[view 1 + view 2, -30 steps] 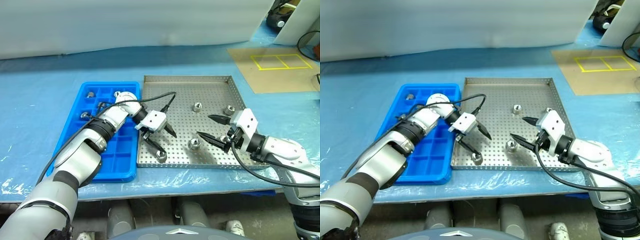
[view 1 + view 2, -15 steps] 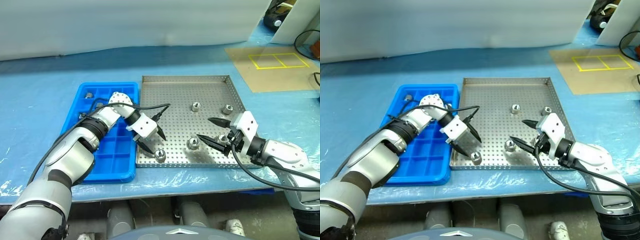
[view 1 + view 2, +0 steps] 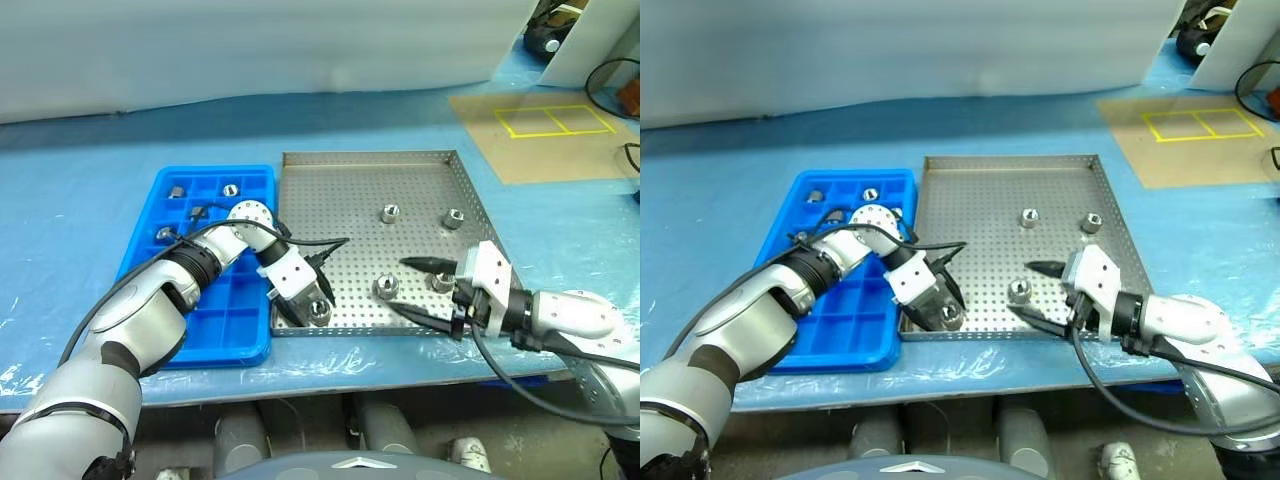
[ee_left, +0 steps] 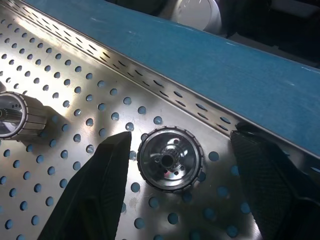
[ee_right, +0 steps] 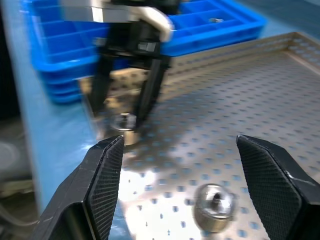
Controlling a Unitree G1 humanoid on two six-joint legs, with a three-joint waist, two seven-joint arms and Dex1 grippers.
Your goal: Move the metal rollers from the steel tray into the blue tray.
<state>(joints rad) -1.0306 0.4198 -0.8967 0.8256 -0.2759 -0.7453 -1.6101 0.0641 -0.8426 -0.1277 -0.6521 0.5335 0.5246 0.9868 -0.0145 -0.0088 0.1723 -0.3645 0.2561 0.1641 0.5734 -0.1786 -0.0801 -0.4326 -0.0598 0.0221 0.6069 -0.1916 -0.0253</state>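
Lowered my left gripper (image 4: 172, 162) astride small shiny ring-like metal roller (image 4: 170, 159), fingers spread, not yet clenched; right gripper (image 3: 412, 288) released. Five rollers left in perforated square steel tray (image 3: 365, 180); several sit in bright blue compartmented plastic tray (image 3: 215, 325).

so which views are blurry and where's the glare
Right wrist view: the left gripper and blue tray are soft, with bright glare on the steel tray. Left wrist view: the roller is sharp, the tray rim gleaming.
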